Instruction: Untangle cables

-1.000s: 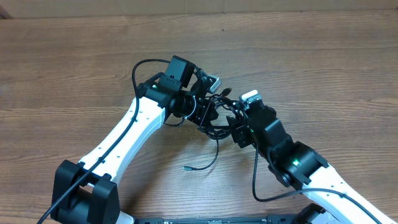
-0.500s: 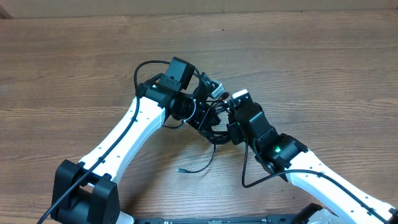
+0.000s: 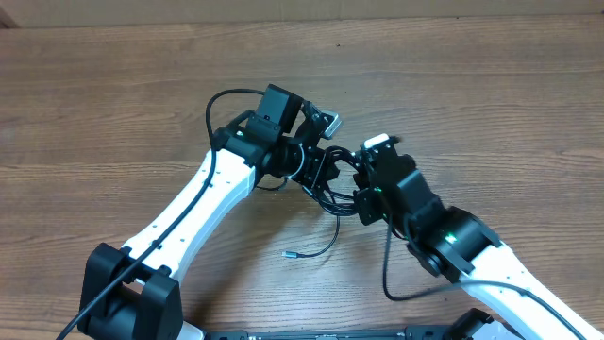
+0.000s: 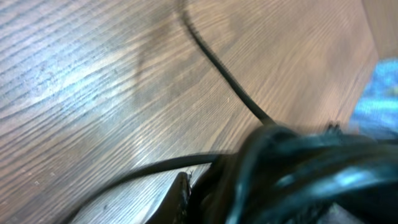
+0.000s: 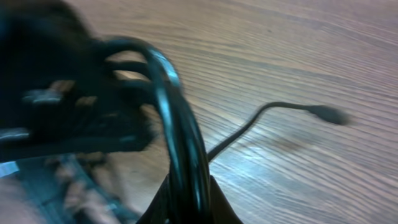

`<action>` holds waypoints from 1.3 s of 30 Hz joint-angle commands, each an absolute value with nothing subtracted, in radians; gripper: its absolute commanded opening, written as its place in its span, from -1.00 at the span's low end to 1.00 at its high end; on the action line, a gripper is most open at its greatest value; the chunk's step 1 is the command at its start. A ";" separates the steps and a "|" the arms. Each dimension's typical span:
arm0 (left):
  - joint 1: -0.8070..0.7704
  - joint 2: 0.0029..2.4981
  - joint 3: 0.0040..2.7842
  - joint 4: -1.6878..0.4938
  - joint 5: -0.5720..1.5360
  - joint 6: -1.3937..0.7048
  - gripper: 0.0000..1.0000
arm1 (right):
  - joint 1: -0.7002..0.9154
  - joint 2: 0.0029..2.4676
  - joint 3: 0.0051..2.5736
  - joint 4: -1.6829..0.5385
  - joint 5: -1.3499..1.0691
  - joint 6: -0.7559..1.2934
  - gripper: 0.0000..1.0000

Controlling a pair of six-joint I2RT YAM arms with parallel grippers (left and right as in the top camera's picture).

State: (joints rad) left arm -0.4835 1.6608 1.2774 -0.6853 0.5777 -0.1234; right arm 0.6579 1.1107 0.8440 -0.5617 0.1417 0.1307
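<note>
The cables [image 3: 336, 185] form a small black tangle held well above the wooden table between both arms. My left gripper [image 3: 321, 172] is shut on the bundle from the left. In the left wrist view the bundle [image 4: 298, 168] fills the lower right, and one strand [image 4: 217, 62] runs away over the wood. My right gripper [image 3: 359, 187] is shut on it from the right. In the right wrist view a glossy loop of cables [image 5: 183, 149] stands pinched between its fingers [image 5: 219, 204]. One loose end with a plug [image 3: 288, 254] trails onto the table in front.
The wooden table [image 3: 113, 113] stretches all round the two arms. Thick black wires fixed to the arms loop near each wrist, one by the left arm [image 3: 215, 109] and one by the right arm [image 3: 389, 274]. The left gripper's body [image 5: 62, 112] crowds the left of the right wrist view.
My right gripper has closed on the cables, after moving in toward the left arm and back a little to the right. The loose plug end shifted on the table.
</note>
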 commanded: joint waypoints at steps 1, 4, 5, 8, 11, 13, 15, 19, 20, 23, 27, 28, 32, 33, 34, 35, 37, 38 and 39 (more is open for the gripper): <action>-0.458 1.662 1.285 -0.643 0.298 -0.416 -0.91 | 0.661 0.993 0.881 -0.597 -0.005 0.164 -0.93; -0.458 1.662 1.285 -0.642 0.169 -0.571 -0.88 | 0.661 0.906 0.881 -0.612 -0.099 0.168 -0.93; -0.458 1.662 1.285 -0.642 0.152 -0.590 -0.85 | 0.661 0.889 0.881 -0.612 -0.115 0.168 -0.93; -0.457 1.662 1.285 -0.643 0.119 -0.649 -0.83 | 0.661 0.830 0.881 -0.607 -0.172 0.168 -0.93; -0.457 1.662 1.285 -0.642 0.119 -0.676 -0.78 | 0.661 0.792 0.881 -0.600 -0.229 0.168 -0.93; -0.457 1.662 1.285 -0.641 0.119 -0.699 -0.75 | 0.661 0.769 0.881 -0.577 -0.288 0.169 -0.93; -0.457 1.662 1.285 -0.639 0.120 -0.707 -0.80 | 0.661 0.767 0.881 -0.540 -0.351 0.190 -0.93; -0.457 1.662 1.285 -0.639 0.129 -0.706 -0.91 | 0.661 0.785 0.881 -0.446 -0.525 0.218 -0.93; -0.457 1.662 1.285 -0.636 0.141 -0.706 -0.92 | 0.661 0.794 0.881 -0.430 -0.556 0.217 -0.93; -0.457 1.662 1.285 -0.605 0.241 -0.629 -0.92 | 0.661 0.833 0.881 -0.422 -0.587 0.220 -0.93; -0.458 1.662 1.285 -0.559 0.381 -0.401 -0.92 | 0.661 0.897 0.881 -0.422 -0.588 0.303 -0.93; -0.457 1.662 1.285 -0.561 0.382 -0.374 -0.91 | 0.661 0.915 0.881 -0.418 -0.591 0.327 -0.93; -0.423 1.662 1.285 -0.555 0.383 -0.340 -0.91 | 0.661 0.980 0.881 -0.407 -0.676 0.344 -0.92; -0.413 1.662 1.285 -0.547 0.392 -0.340 -0.92 | 0.661 0.994 0.881 -0.406 -0.696 0.344 -0.93; -0.405 1.662 1.285 -0.537 0.408 -0.341 -0.91 | 0.661 1.008 0.881 -0.406 -0.711 0.337 -0.93; -0.396 1.662 1.285 -0.524 0.439 -0.340 -0.92 | 0.661 1.025 0.881 -0.405 -0.721 0.326 -0.92; -0.381 1.662 1.285 -0.499 0.515 -0.337 -0.92 | 0.661 1.058 0.881 -0.410 -0.721 0.286 -0.93; -0.366 1.662 1.285 -0.477 0.597 -0.304 -0.91 | 0.661 1.090 0.881 -0.414 -0.721 0.252 -0.93; -0.361 1.662 1.285 -0.471 0.630 -0.276 -0.91 | 0.661 1.108 0.881 -0.415 -0.721 0.244 -0.93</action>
